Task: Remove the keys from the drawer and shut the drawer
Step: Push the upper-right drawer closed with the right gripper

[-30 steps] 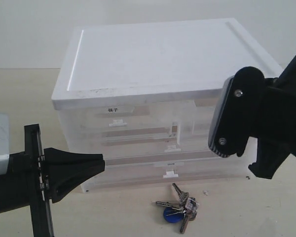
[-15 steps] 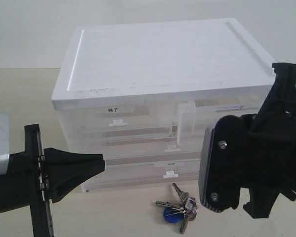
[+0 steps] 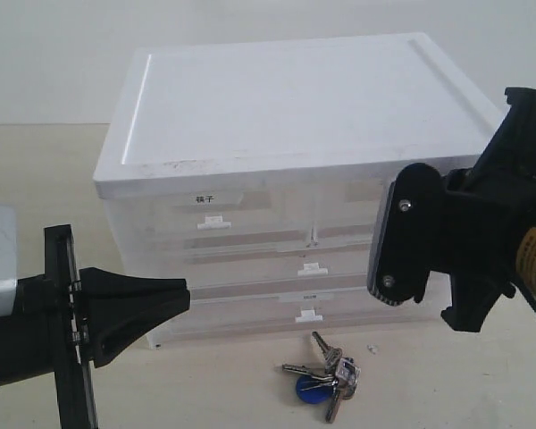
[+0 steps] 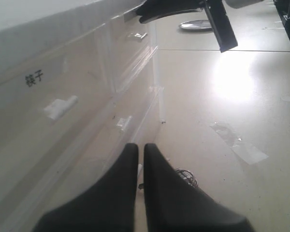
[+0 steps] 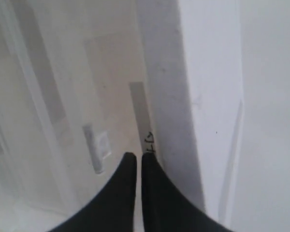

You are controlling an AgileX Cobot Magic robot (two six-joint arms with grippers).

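While the keys [image 3: 326, 380] sprawl on open table [image 3: 447, 384] (blades left, far, near), the drawer [image 3: 344, 210] sits flush; left gripper [image 4: 140, 145], right gripper [image 5: 136, 155] clenched

A robotics lab test station: a bare beige bench [image 3: 36, 179] before a plain white wall [image 3: 71, 54], one white plastic drawer cabinet [image 3: 286, 107], black robot arms [image 3: 482, 241], tape scraps [image 4: 239, 145] stuck down.
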